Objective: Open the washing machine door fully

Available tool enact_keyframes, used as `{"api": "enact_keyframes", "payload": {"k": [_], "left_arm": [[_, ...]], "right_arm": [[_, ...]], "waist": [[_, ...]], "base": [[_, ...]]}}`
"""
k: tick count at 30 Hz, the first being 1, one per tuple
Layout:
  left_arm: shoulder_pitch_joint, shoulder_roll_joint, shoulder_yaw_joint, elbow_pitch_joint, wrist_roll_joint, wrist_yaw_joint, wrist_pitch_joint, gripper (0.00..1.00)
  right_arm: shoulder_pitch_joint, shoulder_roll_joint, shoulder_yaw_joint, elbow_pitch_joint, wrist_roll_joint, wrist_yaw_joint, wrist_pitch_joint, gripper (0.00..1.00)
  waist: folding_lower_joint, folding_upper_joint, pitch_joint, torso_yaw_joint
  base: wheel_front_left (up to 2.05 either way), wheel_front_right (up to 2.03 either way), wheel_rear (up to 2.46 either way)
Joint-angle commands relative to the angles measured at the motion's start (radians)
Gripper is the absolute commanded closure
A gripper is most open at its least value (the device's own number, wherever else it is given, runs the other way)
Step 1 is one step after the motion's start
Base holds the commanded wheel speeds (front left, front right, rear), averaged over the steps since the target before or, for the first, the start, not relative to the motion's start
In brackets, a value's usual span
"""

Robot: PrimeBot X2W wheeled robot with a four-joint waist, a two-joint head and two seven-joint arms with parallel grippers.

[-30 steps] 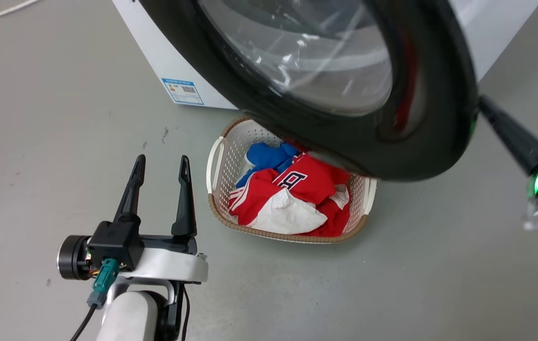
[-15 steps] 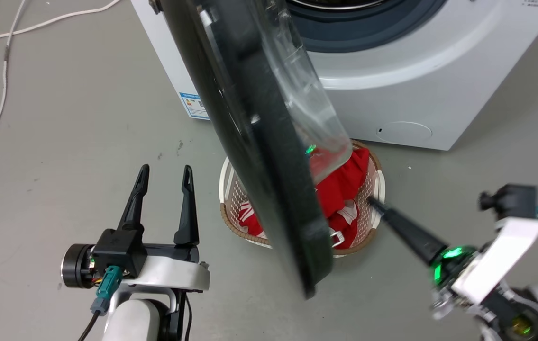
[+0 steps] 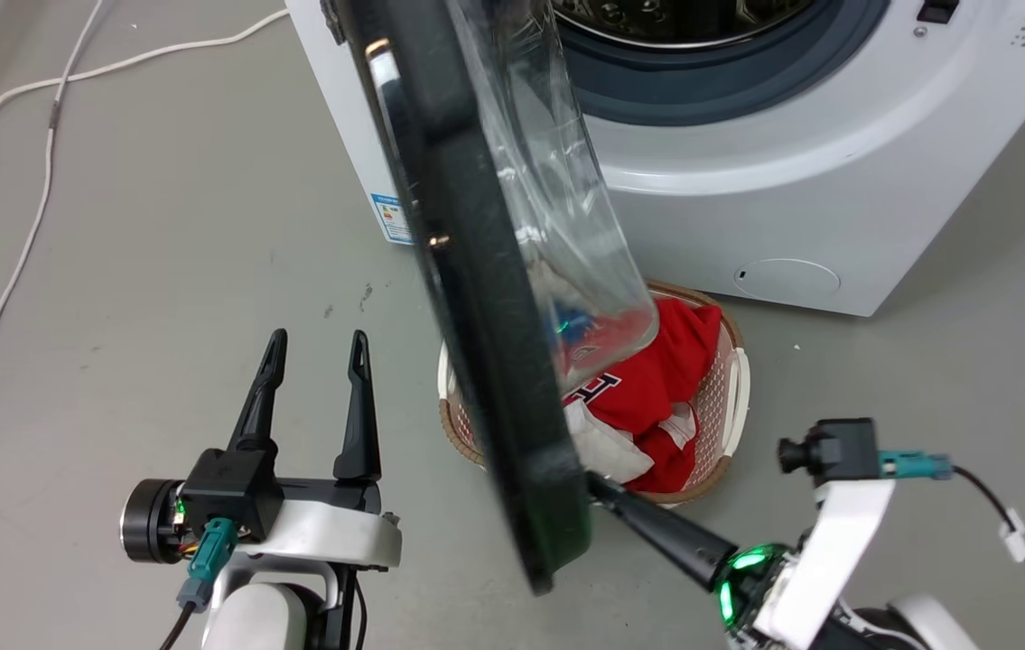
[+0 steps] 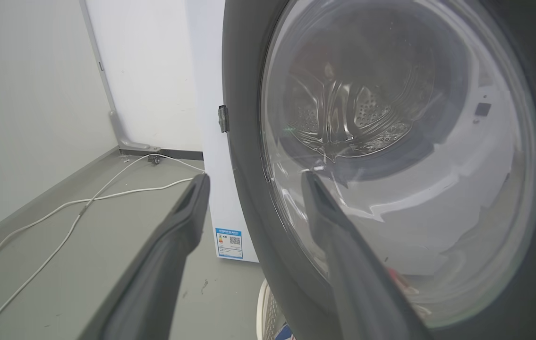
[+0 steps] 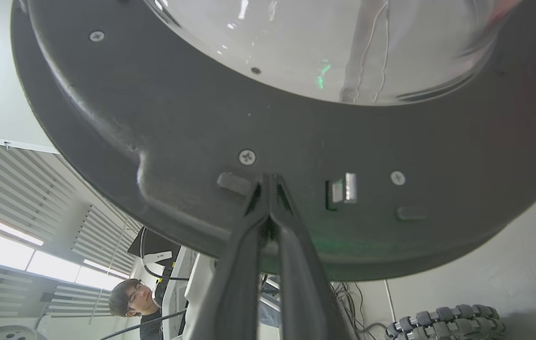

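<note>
door: the washing machine door (image 3: 467,316) is found partway open. It stands roughly edge-on in the head view, with the glass bowl bulging toward the robot's right over the laundry basket (image 3: 735,388).

door axis: the disc runs from the hinge side up by the washing machine (image 3: 747,181) down toward the robot, so the free rim is the nearest part.

right pincer (image 3: 595,481): it's closed, with the fingers pinched together and nothing held. In the right wrist view the tips (image 5: 268,178) are set on the black inner rim, between a screw and the latch (image 5: 344,187). Contact is pretty much assumed, since the rim hides the very tips in the head view.

left pincer (image 3: 316,336): the fingers are spread wide and nothing is gripped. It's parked on the outer side of the door, apart from it, and the glossy front is seen past its fingers in the left wrist view.

the relation that matters: the door lies to the robot's left of the right pincer, and the inner face is the side being met. More opening is probably had by a sideways shove to the left, out near the free rim where leverage is best.

nearer arm: right, easily.

watch out: the left pincer looks to be on the side the door gets pushed toward, so it may need to be cleared.
</note>
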Motion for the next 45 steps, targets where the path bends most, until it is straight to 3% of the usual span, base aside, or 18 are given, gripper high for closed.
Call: {"api": "enact_keyframes", "payload": {"k": [1, 14, 20, 21, 22, 23, 24, 25, 31, 36, 38, 40, 45], "left_arm": [[0.009, 0.000, -0.001, 0.001, -0.004, 0.005, -0.003, 0.00], [0.023, 0.000, 0.001, 0.009, 0.003, 0.005, -0.003, 0.00], [0.046, 0.000, 0.014, 0.012, 0.009, 0.002, -0.003, 0.00], [0.052, 0.000, 0.017, 0.012, 0.012, 0.001, -0.003, 0.00], [0.057, 0.000, 0.021, 0.012, 0.012, 0.000, -0.003, 0.00], [0.061, 0.000, 0.025, 0.012, 0.013, -0.001, -0.003, 0.00], [0.066, 0.000, 0.029, 0.013, 0.016, -0.002, -0.003, 0.00], [0.071, 0.000, 0.033, 0.013, 0.018, -0.004, -0.003, 0.00], [0.100, 0.001, 0.058, 0.010, 0.033, -0.014, -0.003, 0.00], [0.121, 0.001, 0.079, 0.005, 0.046, -0.028, -0.003, 0.00], [0.125, 0.001, 0.082, 0.004, 0.047, -0.029, -0.003, 0.00], [0.133, 0.000, 0.087, 0.002, 0.047, -0.035, -0.003, 0.00], [0.148, 0.000, 0.095, -0.003, 0.054, -0.044, -0.003, 0.00]], "right_arm": [[0.011, 0.014, 0.021, 0.008, 0.000, 0.003, 0.007, 1.00], [-0.042, 0.087, 0.120, 0.107, 0.002, 0.003, 0.027, 1.00], [-0.017, 0.085, 0.103, 0.117, 0.004, 0.003, -0.015, 0.97], [-0.011, 0.078, 0.095, 0.111, -0.002, 0.003, -0.029, 0.86], [-0.006, 0.072, 0.084, 0.104, -0.013, 0.003, -0.051, 0.64], [0.002, 0.068, 0.072, 0.097, -0.017, 0.003, -0.072, 0.40], [0.010, 0.062, 0.061, 0.086, -0.022, 0.003, -0.095, 0.03], [0.017, 0.053, 0.045, 0.075, -0.038, 0.003, -0.126, 0.00], [0.049, 0.006, -0.048, 0.010, -0.123, 0.003, -0.343, 0.00], [0.054, -0.062, -0.117, 0.025, -0.329, 0.003, -0.602, 0.00], [0.054, -0.070, -0.131, 0.042, -0.387, 0.003, -0.632, 0.00], [0.052, -0.061, -0.188, 0.067, -0.512, 0.003, -0.656, 0.00], [0.075, 0.040, -0.391, 0.019, -0.926, 0.003, -0.659, 0.00]], "waist": [[0.0001, 0.0000, -0.003, 0.005], [0.0001, 0.0000, -0.029, 0.018], [0.0001, 0.0000, -0.059, 0.006], [0.0001, 0.0000, -0.065, 0.003], [0.0001, 0.0000, -0.071, -0.002], [0.0001, 0.0000, -0.077, -0.007], [0.0001, 0.0000, -0.083, -0.011], [0.0001, 0.0000, -0.088, -0.016], [0.0001, 0.0000, -0.121, -0.049], [0.0001, 0.0000, -0.144, -0.073], [0.0001, 0.0000, -0.147, -0.077], [0.0001, 0.0000, -0.153, -0.085], [0.0001, 0.0000, -0.160, -0.101]], "base": [[0.00, 0.00, 0.00], [0.00, 0.00, 0.00], [0.00, 0.00, 0.00], [0.00, 0.00, 0.00], [0.00, 0.00, 0.00], [0.00, 0.00, 0.00], [0.00, 0.00, 0.00], [0.00, 0.00, 0.00], [0.00, 0.00, 0.00], [0.00, 0.00, 0.00], [0.00, 0.00, 0.00], [0.00, 0.00, 0.00], [0.00, 0.00, 0.00]]}}
